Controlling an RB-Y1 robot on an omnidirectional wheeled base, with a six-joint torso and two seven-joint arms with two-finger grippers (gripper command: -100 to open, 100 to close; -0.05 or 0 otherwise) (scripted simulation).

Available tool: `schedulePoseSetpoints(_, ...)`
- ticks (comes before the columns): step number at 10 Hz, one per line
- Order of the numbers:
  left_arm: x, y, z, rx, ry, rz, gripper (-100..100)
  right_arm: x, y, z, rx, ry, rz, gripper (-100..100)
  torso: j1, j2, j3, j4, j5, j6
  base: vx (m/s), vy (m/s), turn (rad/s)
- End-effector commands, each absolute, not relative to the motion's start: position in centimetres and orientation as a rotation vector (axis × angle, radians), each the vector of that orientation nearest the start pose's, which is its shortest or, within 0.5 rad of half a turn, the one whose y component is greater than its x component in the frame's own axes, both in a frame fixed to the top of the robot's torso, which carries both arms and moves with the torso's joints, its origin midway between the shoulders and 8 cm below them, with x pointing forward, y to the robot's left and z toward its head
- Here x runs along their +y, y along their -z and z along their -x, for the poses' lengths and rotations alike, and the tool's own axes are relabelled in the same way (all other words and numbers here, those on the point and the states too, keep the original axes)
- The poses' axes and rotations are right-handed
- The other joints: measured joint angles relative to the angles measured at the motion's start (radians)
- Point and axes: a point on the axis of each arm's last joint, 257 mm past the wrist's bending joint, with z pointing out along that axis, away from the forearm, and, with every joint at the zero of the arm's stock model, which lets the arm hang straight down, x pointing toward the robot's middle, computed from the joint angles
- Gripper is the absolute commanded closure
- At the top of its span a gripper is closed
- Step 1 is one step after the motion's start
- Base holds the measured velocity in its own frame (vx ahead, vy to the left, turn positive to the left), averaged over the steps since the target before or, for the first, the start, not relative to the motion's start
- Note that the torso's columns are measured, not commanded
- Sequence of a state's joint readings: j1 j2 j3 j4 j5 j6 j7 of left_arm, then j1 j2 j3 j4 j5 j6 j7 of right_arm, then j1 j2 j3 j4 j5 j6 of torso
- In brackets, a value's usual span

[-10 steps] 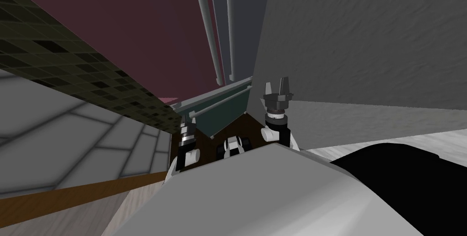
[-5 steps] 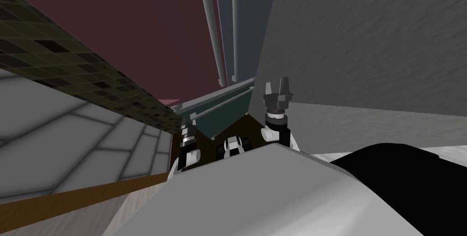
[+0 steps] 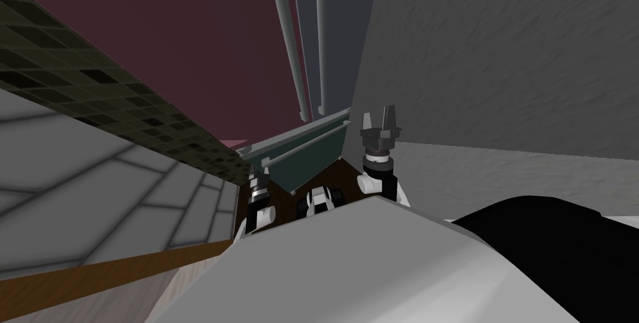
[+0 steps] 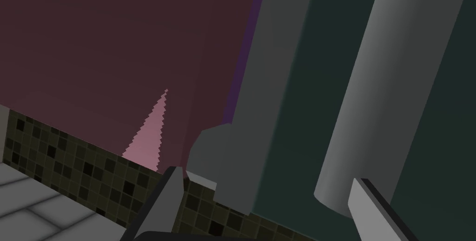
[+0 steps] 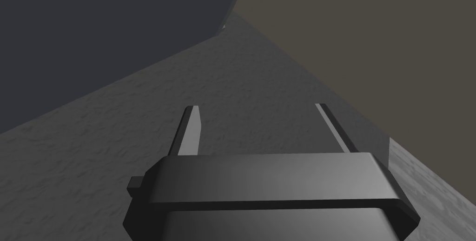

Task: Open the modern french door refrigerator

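The refrigerator (image 3: 343,26) stands straight ahead of the robot. Its two upper doors look shut, with their long upright handles (image 3: 288,45) side by side. The left gripper (image 4: 264,175) has its fingers spread at the end of the horizontal bar (image 4: 375,89) on the dark teal drawer (image 3: 312,160) below, pinching nothing. The right gripper (image 3: 380,115) hangs spread beside a grey wall (image 3: 499,57). I cannot tell whether the drawer sits slightly out. By my judgement, the gripping and pulling are left to do.
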State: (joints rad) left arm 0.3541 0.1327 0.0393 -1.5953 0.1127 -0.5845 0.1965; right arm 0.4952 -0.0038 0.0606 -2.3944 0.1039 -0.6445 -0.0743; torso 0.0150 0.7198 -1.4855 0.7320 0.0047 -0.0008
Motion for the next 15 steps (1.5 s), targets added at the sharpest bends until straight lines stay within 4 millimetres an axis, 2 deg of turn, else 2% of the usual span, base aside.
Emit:
schedulePoseSetpoints(1, 34.1, 24.1, -41.1, 0.822, 1.326, 1.196, -100, -23.5, -9.6, -29.3, 0.479, -1.425, -0.407, 0, 0.003, -0.005, -0.002, -0.001, 0.001, 0.000, 0.057, 0.012, 0.035)
schedulePoseSetpoints(5, 33.0, 26.6, -40.9, 0.722, 1.348, 1.317, -100, -23.5, -9.6, -29.3, 0.479, -1.425, -0.407, 0, 0.011, -0.016, -0.008, -0.005, 0.004, 0.002, 0.049, 0.006, 0.033)
schedulePoseSetpoints(7, 32.4, 24.8, -41.5, 0.733, 1.366, 1.275, -100, -23.5, -9.6, -29.3, 0.479, -1.425, -0.407, 0, 0.005, -0.011, -0.006, -0.004, 0.003, 0.003, -0.025, -0.029, 0.032)
schedulePoseSetpoints(12, 32.6, 23.5, -42.3, 0.744, 1.359, 1.261, -100, -23.5, -9.6, -29.3, 0.479, -1.425, -0.407, 0, -0.002, -0.016, -0.008, -0.002, 0.000, 0.011, 0.003, -0.022, 0.023)
schedulePoseSetpoints(13, 32.6, 23.8, -41.7, 0.740, 1.358, 1.264, -100, -23.5, -9.6, -29.3, 0.479, -1.425, -0.407, 0, -0.003, -0.018, -0.010, -0.002, 0.000, 0.012, -0.030, -0.017, 0.045)
schedulePoseSetpoints(14, 32.5, 24.3, -41.7, 0.736, 1.364, 1.270, 100, -23.5, -9.6, -29.3, 0.479, -1.425, -0.407, 0, -0.004, -0.013, -0.007, -0.003, 0.001, 0.010, -0.004, 0.016, -0.093)
schedulePoseSetpoints(15, 32.3, 25.0, -41.3, 0.731, 1.367, 1.277, 100, -23.5, -9.6, -29.3, 0.479, -1.425, -0.407, 0, -0.005, -0.005, -0.004, 0.002, -0.002, 0.007, 0.008, 0.038, -0.095)
